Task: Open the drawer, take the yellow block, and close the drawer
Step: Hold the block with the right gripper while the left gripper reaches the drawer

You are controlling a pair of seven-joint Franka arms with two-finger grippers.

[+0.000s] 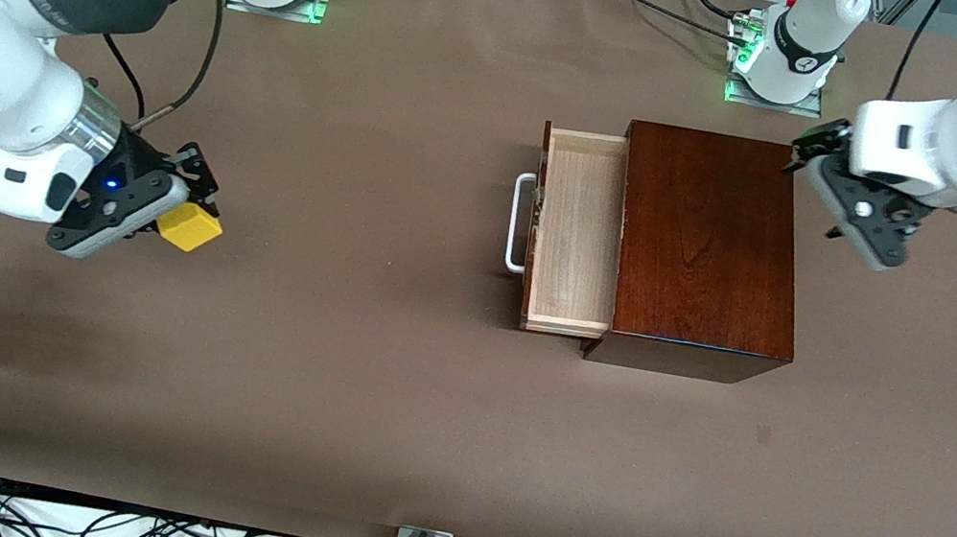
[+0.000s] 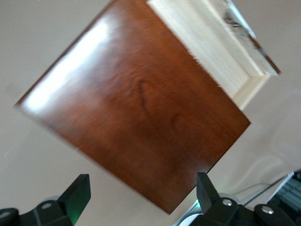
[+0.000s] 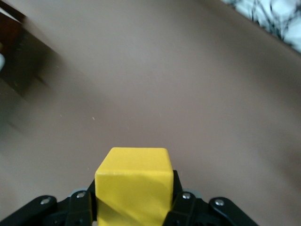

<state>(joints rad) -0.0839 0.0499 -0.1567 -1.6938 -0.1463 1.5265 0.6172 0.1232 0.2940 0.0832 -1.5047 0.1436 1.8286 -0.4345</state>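
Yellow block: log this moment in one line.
yellow block: held in right gripper over table | drawer: open | left gripper: open above wooden box

Glossy dark reddish-brown wooden box (image 1: pixel 707 249) toward the left arm's end of the table (image 1: pixel 377 407); pale-wood drawer (image 1: pixel 577 232) pulled out of it toward the right arm's end, white U-shaped bar handle (image 1: pixel 518 222) on its front; left gripper (image 1: pixel 822 161) spread wide above the box's edge nearest its own base; small bright-yellow cube (image 1: pixel 190 228) well apart, clamped in the right gripper (image 1: pixel 179 211) over the table at the right arm's end.
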